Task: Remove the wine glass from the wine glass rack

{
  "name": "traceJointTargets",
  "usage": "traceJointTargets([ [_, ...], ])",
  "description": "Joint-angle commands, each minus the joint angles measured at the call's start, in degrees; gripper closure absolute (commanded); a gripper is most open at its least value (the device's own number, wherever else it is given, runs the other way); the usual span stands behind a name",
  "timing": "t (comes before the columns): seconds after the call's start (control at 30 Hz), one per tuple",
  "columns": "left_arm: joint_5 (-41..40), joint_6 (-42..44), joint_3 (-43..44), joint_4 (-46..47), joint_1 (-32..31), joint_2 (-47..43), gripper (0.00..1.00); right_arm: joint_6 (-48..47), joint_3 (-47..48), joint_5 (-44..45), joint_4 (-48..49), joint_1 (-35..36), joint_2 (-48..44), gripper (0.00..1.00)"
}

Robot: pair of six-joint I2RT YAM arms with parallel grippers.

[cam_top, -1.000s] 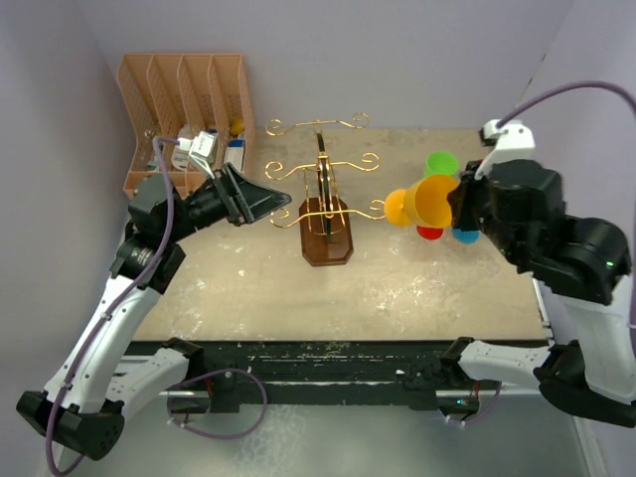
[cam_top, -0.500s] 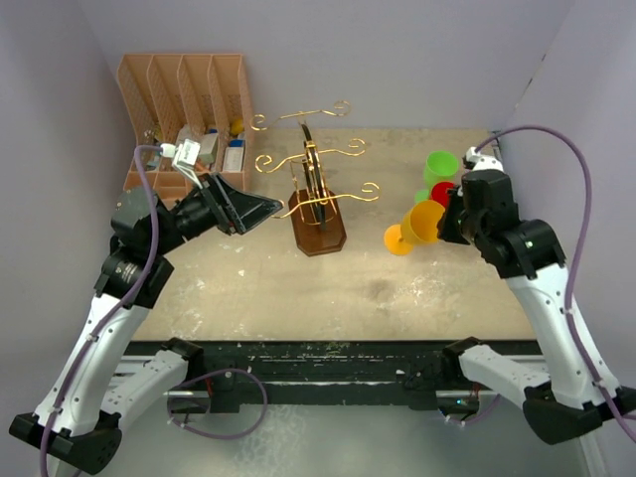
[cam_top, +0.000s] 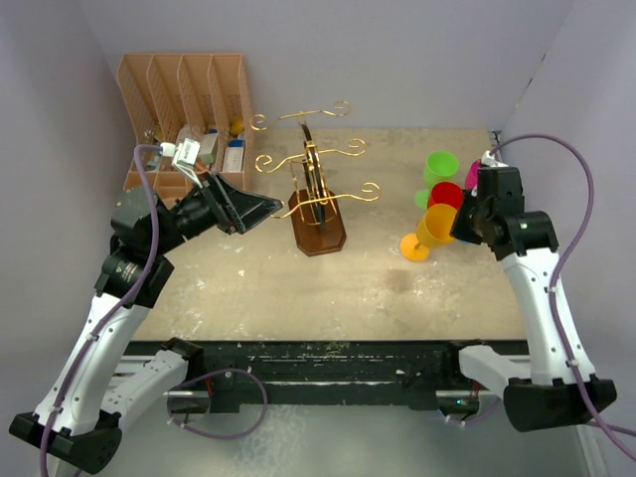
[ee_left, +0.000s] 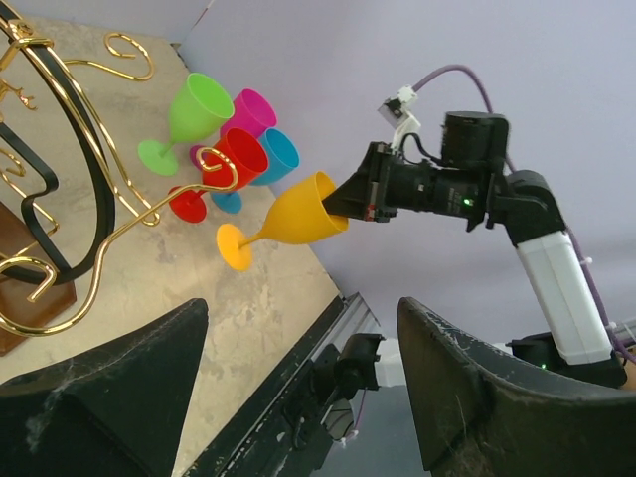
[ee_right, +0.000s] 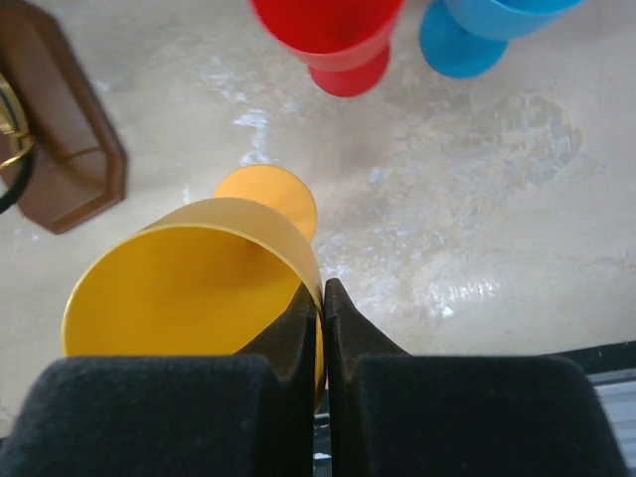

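The gold wire wine glass rack [cam_top: 316, 189] stands on its dark brown wooden base near the table's middle; its scroll arms show in the left wrist view [ee_left: 94, 209] and carry no glass. My right gripper [cam_top: 459, 224] is shut on the rim of an orange wine glass [cam_top: 429, 231], held tilted with its foot low over the table, right of the rack. The right wrist view shows the pads pinching the orange wine glass [ee_right: 189, 288] at the rim. My left gripper [cam_top: 260, 207] is open and empty, just left of the rack.
Green [cam_top: 440, 165], red [cam_top: 446, 195], blue and pink glasses stand in a cluster at the back right, close behind the orange one. A tan slotted file organiser [cam_top: 184, 109] with small items sits at the back left.
My right arm has carried the orange glass away from the rack, lowering it toward the table near the coloured glasses. The rack shifted back and left a second ago, then stayed. The left gripper holds still.
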Motion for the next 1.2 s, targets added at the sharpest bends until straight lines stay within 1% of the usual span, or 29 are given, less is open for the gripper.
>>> traceJointTargets([
  [0.0, 0.1, 0.6, 0.6, 1.7, 0.0, -0.7, 0.20, -1.8, -3.7, -5.8, 6.1, -7.5, 1.2, 1.00],
  [0.1, -0.2, 0.8, 0.6, 1.2, 0.0, -1.0, 0.20, -1.5, -4.5, -3.1, 8.1, -9.3, 2.8, 1.00],
  [0.27, -0.3, 0.9, -0.2, 1.3, 0.0, -0.9, 0.20, -1.6, -7.0, 2.2, 11.3, -9.6, 6.3, 1.00],
  [0.4, 0.0, 0.6, -0.7, 1.6, 0.0, -0.7, 0.20, -0.7, -5.2, 6.0, 11.2, -10.0, 7.8, 1.00],
  [0.53, 0.1, 0.6, -1.4, 1.8, 0.0, -0.9, 0.20, -0.7, -4.2, 4.8, 11.0, -10.2, 9.7, 1.00],
  [0.73, 0.7, 0.5, -2.3, 2.5, 0.0, -0.9, 0.20, 3.3, -7.5, 0.4, 14.3, -10.5, 11.4, 1.00],
  [0.9, 1.2, 0.1, -3.1, 3.0, 0.0, -0.6, 0.20, 5.6, -9.3, 3.7, 16.0, -10.6, 13.9, 1.00],
  [1.07, 1.6, 0.2, -3.7, 3.3, 0.0, -0.6, 0.20, 5.7, -10.3, 5.5, 16.1, -10.6, 13.9, 1.00],
  [1.17, 1.8, 0.1, -4.0, 3.9, 0.0, -0.3, 0.20, 5.8, -10.4, 8.4, 15.7, -10.6, 13.7, 1.00],
])
